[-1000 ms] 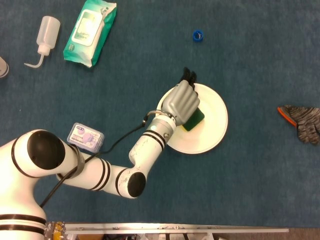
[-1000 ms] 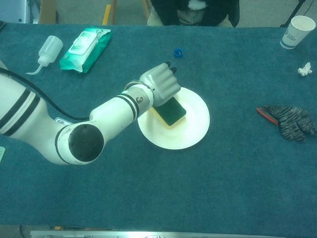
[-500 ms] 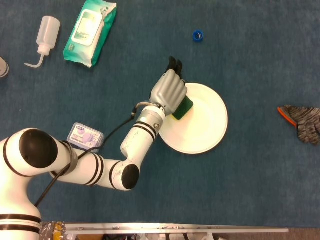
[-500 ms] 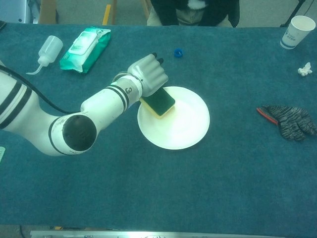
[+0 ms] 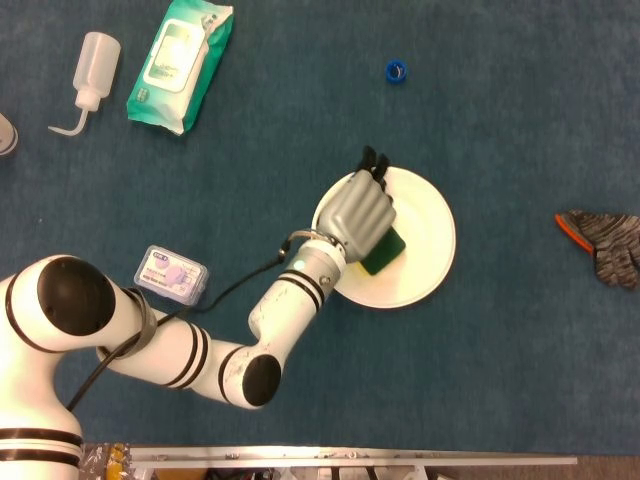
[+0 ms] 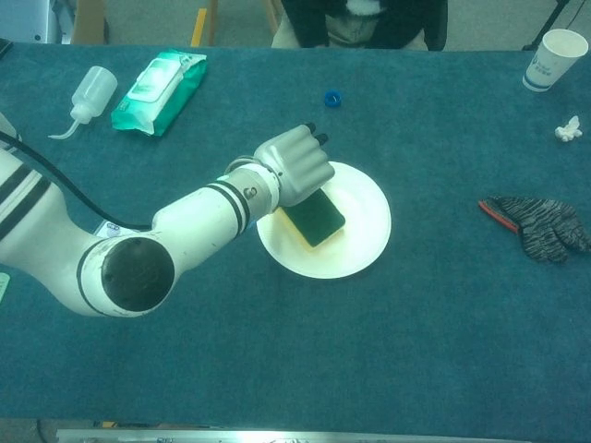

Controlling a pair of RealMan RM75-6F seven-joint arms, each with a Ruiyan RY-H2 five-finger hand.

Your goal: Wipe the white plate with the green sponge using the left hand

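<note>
Left hand point(image 5: 362, 210) sits over the left half of the white plate point(image 5: 425, 250) in my head view, fingers curled down onto the green sponge point(image 5: 384, 250), which peeks out at its lower right, flat on the plate near frame centre. From up here I also see a small labelled box point(image 5: 171, 275) beside my forearm at lower left, which the chest camera mostly hides.

Chest view shows the left hand point(image 6: 294, 164) gripping the sponge point(image 6: 315, 218) from its upper-left end, the sponge's yellow underside edge visible against the plate point(image 6: 365, 231). Only this view catches the paper cup point(image 6: 548, 59) at upper right. I cannot see my right hand in either camera.

Compared with half a second ago, hand and sponge have slid from the plate's upper-left rim back toward its middle.
</note>
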